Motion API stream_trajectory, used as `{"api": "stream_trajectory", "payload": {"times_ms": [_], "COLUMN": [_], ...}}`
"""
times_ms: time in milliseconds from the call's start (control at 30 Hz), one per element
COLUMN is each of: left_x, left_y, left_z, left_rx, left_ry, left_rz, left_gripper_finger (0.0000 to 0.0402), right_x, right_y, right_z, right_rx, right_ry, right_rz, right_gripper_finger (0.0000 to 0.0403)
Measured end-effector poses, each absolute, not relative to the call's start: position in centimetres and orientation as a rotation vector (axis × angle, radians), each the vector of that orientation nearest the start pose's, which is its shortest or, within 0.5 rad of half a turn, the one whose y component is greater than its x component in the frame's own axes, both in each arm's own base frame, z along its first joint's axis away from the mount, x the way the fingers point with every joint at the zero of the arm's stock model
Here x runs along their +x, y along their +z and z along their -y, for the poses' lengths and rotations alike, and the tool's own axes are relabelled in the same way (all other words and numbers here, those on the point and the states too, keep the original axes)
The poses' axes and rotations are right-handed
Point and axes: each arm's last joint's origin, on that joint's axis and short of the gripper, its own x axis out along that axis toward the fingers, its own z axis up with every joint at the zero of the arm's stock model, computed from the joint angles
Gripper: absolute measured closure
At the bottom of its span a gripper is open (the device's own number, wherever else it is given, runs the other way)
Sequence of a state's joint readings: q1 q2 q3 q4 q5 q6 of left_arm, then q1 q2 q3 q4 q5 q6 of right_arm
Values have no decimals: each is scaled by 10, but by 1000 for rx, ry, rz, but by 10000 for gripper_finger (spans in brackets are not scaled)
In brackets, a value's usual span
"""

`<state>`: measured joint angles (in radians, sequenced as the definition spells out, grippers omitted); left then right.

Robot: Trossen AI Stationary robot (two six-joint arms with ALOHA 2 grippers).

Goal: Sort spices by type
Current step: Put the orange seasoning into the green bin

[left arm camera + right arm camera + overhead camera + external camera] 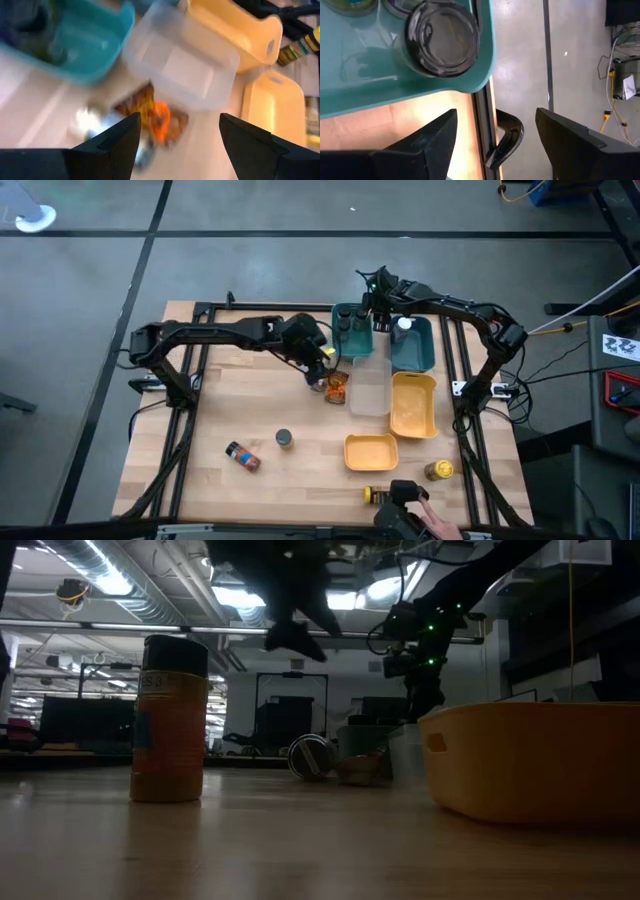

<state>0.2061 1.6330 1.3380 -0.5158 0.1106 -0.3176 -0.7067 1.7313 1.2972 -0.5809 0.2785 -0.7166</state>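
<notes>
Orange-brown packet (336, 388) is lying on the table (260, 420) beside a small jar (318, 383), just left of the clear bin (370, 395). Left gripper (322, 368) is hovering over them, fingers (107, 145) spread, grasping nothing. Right gripper (372, 308) is hanging over the far teal bin (355, 345), fingers (427, 142) released; dark-lidded jar (441, 37) is standing inside near its rim. Loose jars (243, 456) are sitting near left with open table around them; yellow bins (414, 405) are crowding the right.
</notes>
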Motion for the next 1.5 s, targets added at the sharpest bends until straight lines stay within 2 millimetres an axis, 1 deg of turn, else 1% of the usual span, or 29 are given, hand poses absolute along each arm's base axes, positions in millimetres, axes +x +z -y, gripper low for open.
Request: {"api": "stream_trajectory", "payload": {"times_ms": [100,200,333,433,533,733,933,1067,1167,1267,1367,1433,1500], "left_x": [329,308,281,268,262,255,242,231,224,218,216,216,217], "left_y": [296,306,312,311,304,292,276,260,250,241,231,224,217], "left_z": [-61,-49,-27,-6,18,62,107,132,146,157,163,164,166], "left_rx": [-537,-692,-871,-973,-1053,-1271,-1441,-1511,-1539,-1545,-1504,-1464,-1434], "left_ry": [260,339,467,553,630,780,938,1054,1149,1217,1245,1258,1246], "left_rz": [-834,-902,-1034,-1125,-1189,-1194,-1201,-1205,-1199,-1192,-1199,-1175,-1164], "left_gripper_finger": [149,149,149,149,149,149,149,149,149,149,149,149,149], "right_x": [267,264,258,254,250,244,243,244,244,244,245,245,245], "right_y": [238,245,258,266,274,283,282,281,281,281,281,281,281], "right_z": [238,235,230,226,221,215,213,211,210,210,210,209,209], "right_rx": [-382,-382,-380,-378,-366,-356,-335,-313,-300,-292,-290,-288,-284], "right_ry": [-487,-486,-479,-472,-452,-427,-389,-343,-314,-298,-293,-290,-280], "right_rz": [-1281,-1274,-1242,-1224,-1199,-1178,-1182,-1153,-1140,-1128,-1124,-1122,-1115], "right_gripper_finger": [134,134,134,134,134,134,134,134,134,134,134,134,134]}}
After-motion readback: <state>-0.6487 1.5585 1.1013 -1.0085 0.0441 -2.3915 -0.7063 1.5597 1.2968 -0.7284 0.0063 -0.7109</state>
